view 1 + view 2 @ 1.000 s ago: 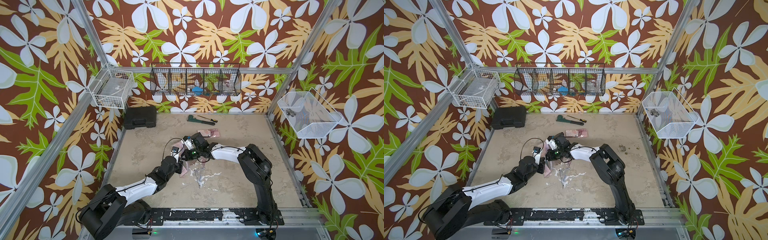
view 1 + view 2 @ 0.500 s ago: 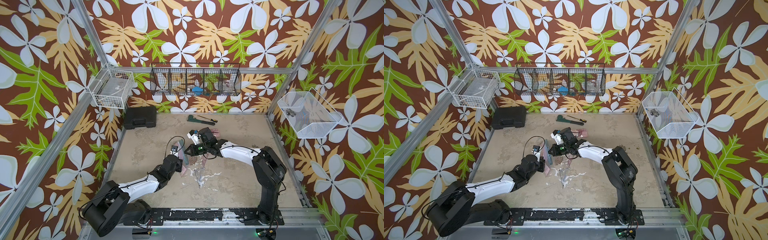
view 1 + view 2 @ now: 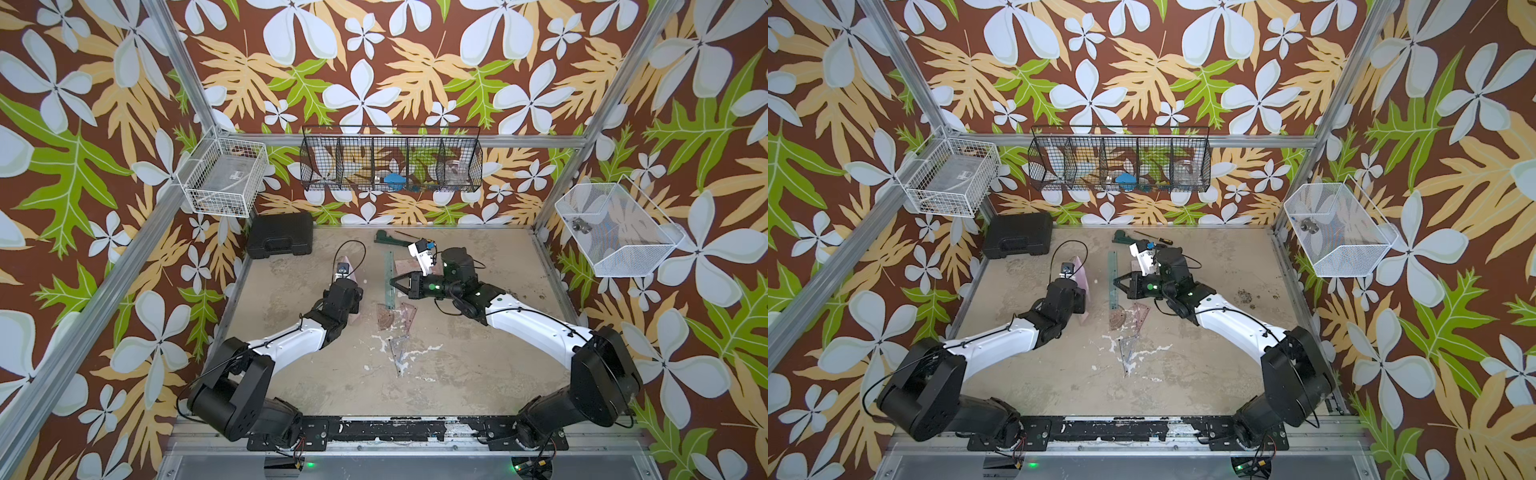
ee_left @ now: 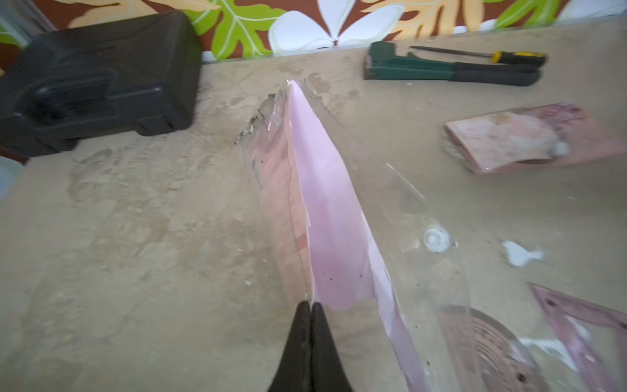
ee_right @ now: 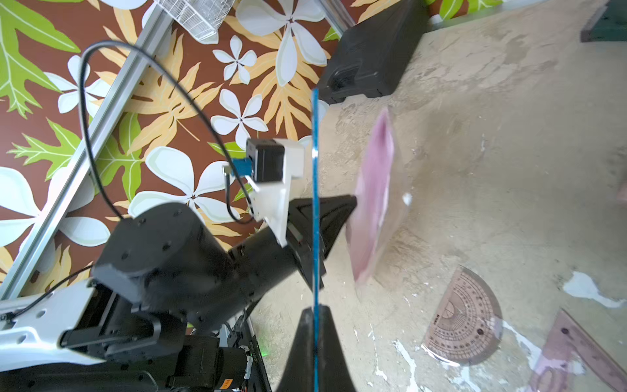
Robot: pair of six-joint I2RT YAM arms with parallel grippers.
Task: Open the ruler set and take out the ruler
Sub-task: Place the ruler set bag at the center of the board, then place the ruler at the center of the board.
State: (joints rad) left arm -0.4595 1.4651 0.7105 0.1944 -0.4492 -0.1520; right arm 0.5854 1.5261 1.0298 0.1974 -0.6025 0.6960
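Ruler out of pouch, over worktop's middle, pinched edge-on in closed right gripper; left gripper clamps pouch edge. Risk: slick thin plastic could pivot or slip from pinch.

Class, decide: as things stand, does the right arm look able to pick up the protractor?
Probably not yet: the right hand is shut on the ruler, though the protractor lies unobstructed nearby.
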